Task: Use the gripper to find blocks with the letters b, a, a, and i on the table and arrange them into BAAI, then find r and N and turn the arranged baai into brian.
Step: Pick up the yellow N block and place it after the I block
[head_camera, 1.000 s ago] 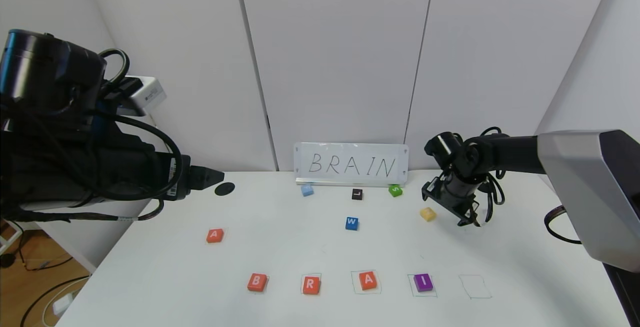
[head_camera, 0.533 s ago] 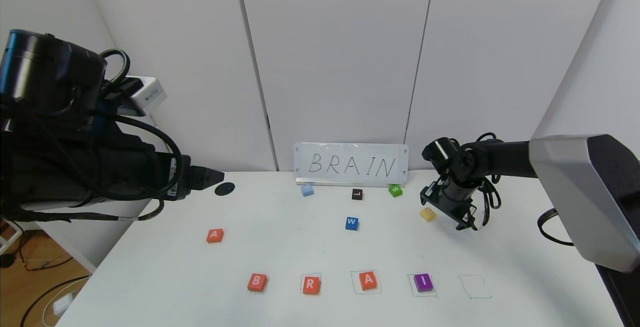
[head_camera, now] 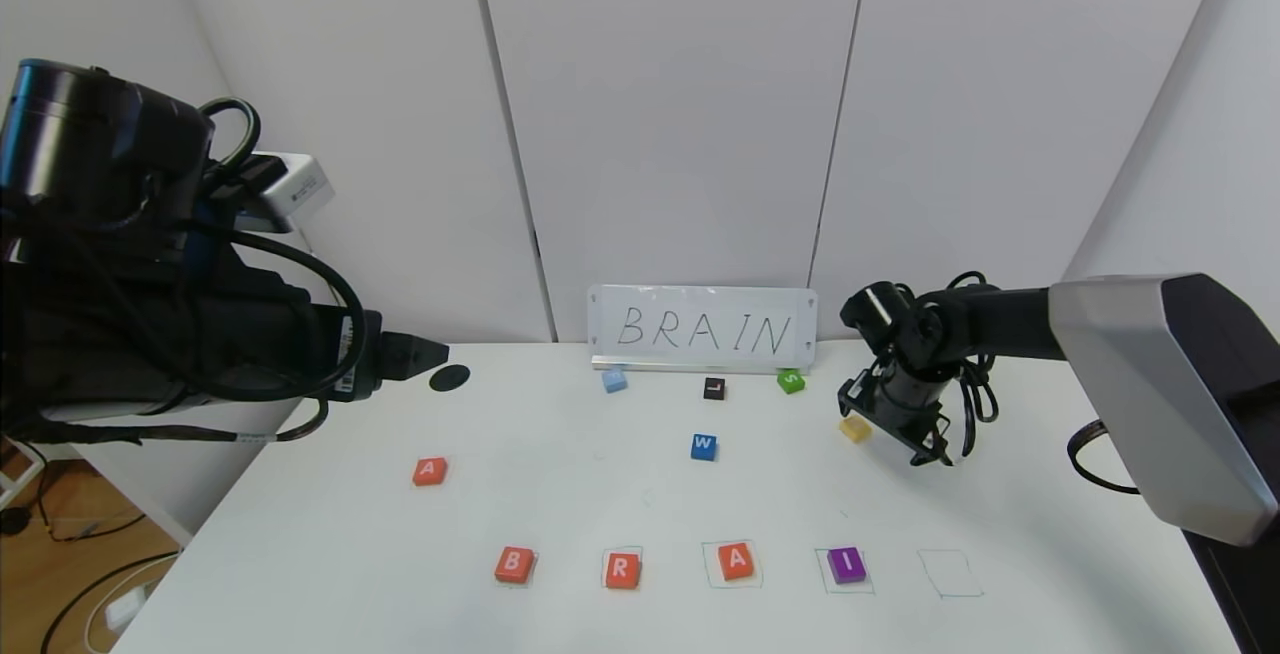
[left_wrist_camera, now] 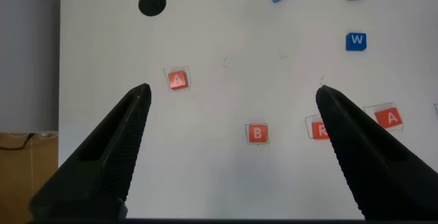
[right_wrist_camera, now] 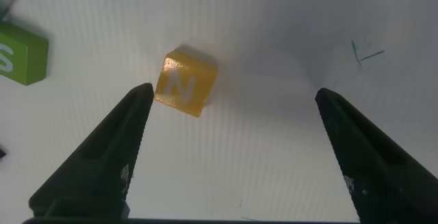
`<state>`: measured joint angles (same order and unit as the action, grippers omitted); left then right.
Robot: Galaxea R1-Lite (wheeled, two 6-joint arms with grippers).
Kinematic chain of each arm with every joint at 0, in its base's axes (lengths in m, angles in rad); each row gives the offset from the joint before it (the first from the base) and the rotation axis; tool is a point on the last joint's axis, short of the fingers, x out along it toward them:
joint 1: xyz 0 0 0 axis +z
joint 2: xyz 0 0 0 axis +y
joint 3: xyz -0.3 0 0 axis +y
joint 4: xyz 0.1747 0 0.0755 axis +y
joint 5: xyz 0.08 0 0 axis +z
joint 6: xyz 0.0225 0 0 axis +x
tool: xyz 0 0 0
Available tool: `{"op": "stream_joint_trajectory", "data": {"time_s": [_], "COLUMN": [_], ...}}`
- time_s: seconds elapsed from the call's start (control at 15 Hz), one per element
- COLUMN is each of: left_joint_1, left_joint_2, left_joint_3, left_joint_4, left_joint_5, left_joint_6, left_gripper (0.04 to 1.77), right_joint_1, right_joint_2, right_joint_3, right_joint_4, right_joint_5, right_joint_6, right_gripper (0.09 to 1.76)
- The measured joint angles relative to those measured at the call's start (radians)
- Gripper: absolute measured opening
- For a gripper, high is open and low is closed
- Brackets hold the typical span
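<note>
On the white table (head_camera: 600, 494) a front row holds orange-red B (head_camera: 513, 564), orange-red R (head_camera: 621, 570), orange-red A (head_camera: 736, 561) and purple I (head_camera: 847, 565), each in a pen-drawn square. A second orange-red A (head_camera: 429, 471) lies to the left. The yellow N (head_camera: 853, 428) lies at the back right; in the right wrist view it (right_wrist_camera: 185, 85) sits just beyond one fingertip. My right gripper (head_camera: 900, 424) hovers open next to it, empty. My left gripper (left_wrist_camera: 233, 107) is open, held high at the left.
A white sign reading BRAIN (head_camera: 702, 328) stands at the back. A light-blue block (head_camera: 614, 380), a black L (head_camera: 713, 389), a green S (head_camera: 790, 381) and a blue W (head_camera: 703, 447) lie before it. An empty drawn square (head_camera: 950, 574) is at the row's right end. A black hole (head_camera: 449, 377) is at the left.
My right gripper has come down slightly beside the yellow N. The left arm and all blocks have stayed put.
</note>
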<state>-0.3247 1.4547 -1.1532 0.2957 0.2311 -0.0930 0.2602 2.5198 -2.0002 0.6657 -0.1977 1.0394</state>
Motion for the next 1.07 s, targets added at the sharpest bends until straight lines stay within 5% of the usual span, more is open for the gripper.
{"op": "stream_joint_trajectory", "data": {"time_s": [1.07], "left_joint_1": [0.000], "left_joint_2": [0.000], "left_joint_3": [0.001], "left_joint_4": [0.000], "left_joint_5": [0.000], "left_joint_6": [0.000], "left_gripper": [1.72], "right_joint_1": [-0.003], "right_joint_2": [0.028], "right_joint_3": [0.000], "right_joint_4": [-0.039], "right_joint_5": [-0.059], "right_joint_6": [-0.010], "right_gripper": [1.71]}}
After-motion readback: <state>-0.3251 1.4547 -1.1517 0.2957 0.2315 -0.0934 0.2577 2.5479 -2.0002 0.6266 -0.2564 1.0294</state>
